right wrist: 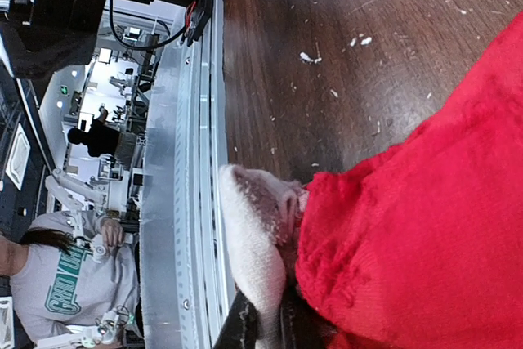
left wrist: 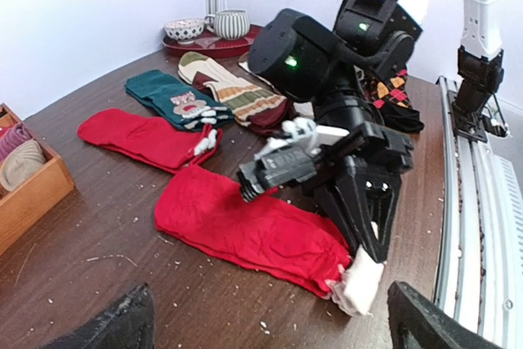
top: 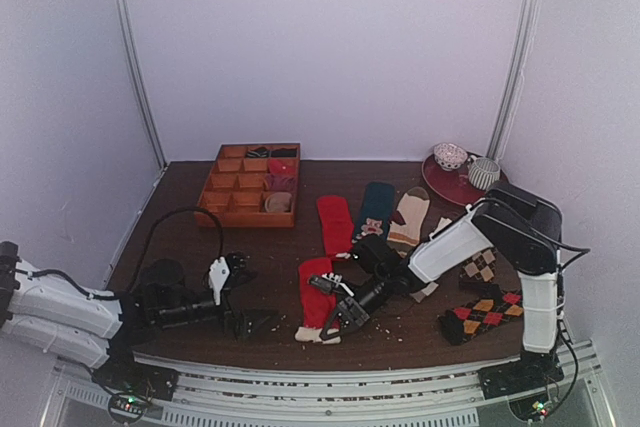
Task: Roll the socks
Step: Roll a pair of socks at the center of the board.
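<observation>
A red sock with a cream end [top: 316, 299] lies flat near the front edge; it also shows in the left wrist view [left wrist: 253, 226]. My right gripper [top: 337, 324] is shut on its cream end [left wrist: 360, 285], pinching it low over the table. In the right wrist view the cream end [right wrist: 252, 243] sits between the fingers [right wrist: 245, 328], with the red fabric [right wrist: 425, 202] beside it. My left gripper [top: 255, 323] is open and empty, left of the sock, its fingers [left wrist: 114, 324] pointing at it. Another red sock [top: 335, 222], a dark teal sock [top: 376, 207], a beige striped sock [top: 409, 217] and argyle socks [top: 482, 314] lie behind and to the right.
A wooden compartment tray [top: 228, 215] holding rolled items stands at the back left. A red plate [top: 447, 185] with two cups sits at the back right. A metal rail [top: 350, 372] runs along the table's front edge. White crumbs dot the table.
</observation>
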Available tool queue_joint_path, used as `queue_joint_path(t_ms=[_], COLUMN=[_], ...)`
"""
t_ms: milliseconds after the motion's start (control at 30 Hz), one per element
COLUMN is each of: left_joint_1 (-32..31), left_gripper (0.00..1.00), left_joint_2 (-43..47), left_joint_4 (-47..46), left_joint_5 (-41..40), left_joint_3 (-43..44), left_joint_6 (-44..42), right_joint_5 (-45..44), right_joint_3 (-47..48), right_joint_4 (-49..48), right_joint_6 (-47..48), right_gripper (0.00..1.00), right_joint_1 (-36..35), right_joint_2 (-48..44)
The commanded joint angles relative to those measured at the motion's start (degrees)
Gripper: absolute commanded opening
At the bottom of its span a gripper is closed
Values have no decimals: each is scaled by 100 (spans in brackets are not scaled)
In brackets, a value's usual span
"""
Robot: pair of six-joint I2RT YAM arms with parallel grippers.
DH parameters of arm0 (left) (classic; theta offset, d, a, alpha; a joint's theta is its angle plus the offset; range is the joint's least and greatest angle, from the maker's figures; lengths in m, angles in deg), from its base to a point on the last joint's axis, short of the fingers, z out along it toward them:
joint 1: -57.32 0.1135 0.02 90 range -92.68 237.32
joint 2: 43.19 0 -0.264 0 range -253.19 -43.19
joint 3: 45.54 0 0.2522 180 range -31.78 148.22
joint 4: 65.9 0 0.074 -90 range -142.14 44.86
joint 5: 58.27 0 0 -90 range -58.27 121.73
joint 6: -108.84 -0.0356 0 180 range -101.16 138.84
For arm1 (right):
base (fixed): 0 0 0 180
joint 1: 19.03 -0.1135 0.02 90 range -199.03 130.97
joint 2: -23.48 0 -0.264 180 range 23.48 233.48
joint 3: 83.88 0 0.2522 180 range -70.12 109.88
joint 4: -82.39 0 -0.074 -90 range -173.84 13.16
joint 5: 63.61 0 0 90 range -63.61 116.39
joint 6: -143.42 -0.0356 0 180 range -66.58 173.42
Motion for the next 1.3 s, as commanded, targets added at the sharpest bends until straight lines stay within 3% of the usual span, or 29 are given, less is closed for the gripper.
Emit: queue_joint_path(t_ms=[0, 100, 133, 267, 600, 900, 1033, 1267], left_joint_1=[11, 4, 2, -24, -215, -330, -332, -332], left_gripper=[85, 59, 57, 58, 59, 50, 42, 14], left_joint_2=[-539, -1578, -1894, -2567, -3335, -3735, -3756, -3903], left_joint_4=[-1045, -281, -282, -1264, -522, -138, -69, -84], left_joint_5=[842, 1631, 1843, 2163, 1958, 1942, 1877, 2141], left_joint_3=[170, 964, 1088, 1062, 1642, 1784, 1717, 1806], left_joint_6=[-414, -776, -809, -604, -1083, -1069, -1059, -978], right_joint_5=[-362, -445, -472, -538, -518, -453, -463, -497], right_joint_3=[-276, -230, -209, -178, -208, -284, -291, -335], right_joint_4=[964, 1079, 1123, 1155, 1073, 933, 886, 763], right_joint_6=[-658, -649, -619, -603, -628, -746, -803, -935], right_gripper=[0, 0, 0, 0, 0, 0, 0, 0], right_joint_1=[141, 202, 209, 230, 316, 364, 370, 374], right_joint_2=[633, 703, 730, 769, 730, 715, 721, 721])
